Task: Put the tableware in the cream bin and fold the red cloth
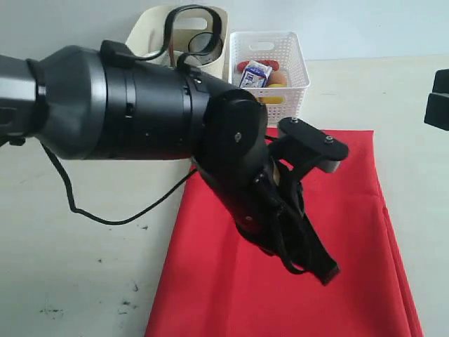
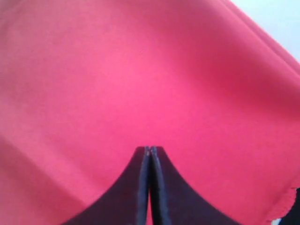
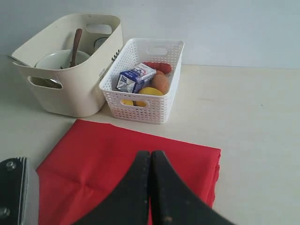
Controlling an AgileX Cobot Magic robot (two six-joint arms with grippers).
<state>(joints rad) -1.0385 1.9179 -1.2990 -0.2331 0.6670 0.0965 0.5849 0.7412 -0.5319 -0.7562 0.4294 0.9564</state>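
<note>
Cloth first: red cloth [image 1: 337,267] lies flat on the pale surface [image 1: 84,267], just in front of the two bins. One long edge shows stacked layers, so it looks doubled over at least once. A scalloped hem shows at the corner of the left wrist view.

Left fingers [image 2: 140,187] are pressed tight together with nothing between them, hanging low over the middle of the cloth. Right fingers [image 3: 136,187] are likewise closed and empty, held high off to the right of the cloth.

Cream bin [image 3: 79,89] stands behind the cloth and holds the white speckled bowl [image 3: 56,58], with the dark wooden spoon [image 3: 76,44] leaning in it. A grey cup and silver utensils also show in the bin. White perforated basket [image 3: 140,105] touches its side and holds the small milk carton [image 3: 135,78], egg [image 3: 161,83], lemon [image 3: 149,92] and sausage [image 3: 157,66].

Judgement: tableware step appears finished and folding is in hand. The next move calls for opening a pair of fingers, pinching a free edge or corner, and carrying it across squarely without dragging the lower layer.

Writing: blue print on the carton and a small dark mark on the bin's side are both too small to read.
</note>
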